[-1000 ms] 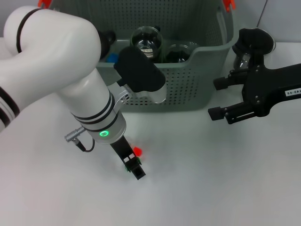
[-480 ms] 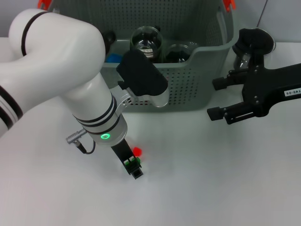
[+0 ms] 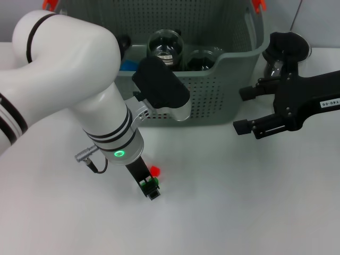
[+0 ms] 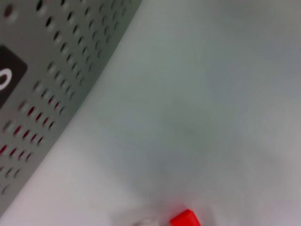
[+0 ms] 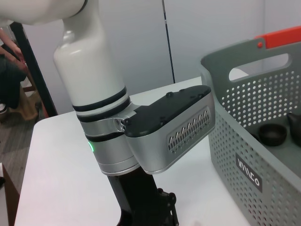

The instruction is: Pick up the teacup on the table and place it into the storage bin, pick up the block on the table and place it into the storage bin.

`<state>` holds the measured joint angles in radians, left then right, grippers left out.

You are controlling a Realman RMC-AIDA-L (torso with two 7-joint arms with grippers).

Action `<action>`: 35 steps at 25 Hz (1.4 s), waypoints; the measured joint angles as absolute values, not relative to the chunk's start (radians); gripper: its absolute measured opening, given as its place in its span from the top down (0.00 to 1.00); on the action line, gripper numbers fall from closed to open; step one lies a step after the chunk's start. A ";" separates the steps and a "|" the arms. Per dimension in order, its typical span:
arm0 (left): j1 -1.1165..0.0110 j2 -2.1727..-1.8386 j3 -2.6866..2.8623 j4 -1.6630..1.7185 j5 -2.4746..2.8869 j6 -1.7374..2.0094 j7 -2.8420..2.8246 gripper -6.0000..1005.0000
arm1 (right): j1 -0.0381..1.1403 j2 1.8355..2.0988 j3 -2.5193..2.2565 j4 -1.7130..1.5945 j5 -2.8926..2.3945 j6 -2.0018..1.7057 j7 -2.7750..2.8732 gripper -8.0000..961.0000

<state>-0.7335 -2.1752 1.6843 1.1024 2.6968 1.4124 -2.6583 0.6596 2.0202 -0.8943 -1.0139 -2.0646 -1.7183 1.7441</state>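
Lowered slightly since a second ago, the left gripper (image 3: 151, 187) reaches down to the table (image 3: 239, 202), its jaws just beside a red block (image 3: 154, 170). Just beyond sits the storage bin (image 3: 212, 95), glassware inside. To the bin's right hovers the right gripper (image 3: 244, 110), jaws spread wide.

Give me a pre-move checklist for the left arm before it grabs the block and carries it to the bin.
1. Left gripper down at the red block: ok.
2. Block between the fingers: no; it shows just beside them.
3. Finger opening: cannot tell.
4. Storage bin within reach behind the block, top open: ok.
5. Room in the bin: ok, glass items sit toward the back.
6. Right gripper clear, beside the bin: ok.
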 joint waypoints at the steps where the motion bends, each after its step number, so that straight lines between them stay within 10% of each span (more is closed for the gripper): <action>1: -0.734 -2.175 1.684 1.102 2.697 1.412 -2.658 0.43 | 0.660 2.020 -0.894 -1.014 -2.065 -1.718 1.744 0.04; 17: -0.721 -2.171 1.686 1.204 2.723 1.477 -2.664 0.85 | 0.659 2.021 -0.894 -1.014 -2.061 -1.710 1.744 0.04; 27: -0.580 -2.171 1.363 1.756 2.636 1.732 -2.570 0.84 | 0.657 2.019 -0.894 -1.014 -2.062 -1.711 1.744 0.04; 35: -0.688 -2.157 0.919 1.654 2.451 1.666 -2.411 0.84 | 0.655 2.017 -0.896 -1.014 -2.064 -1.718 1.743 0.04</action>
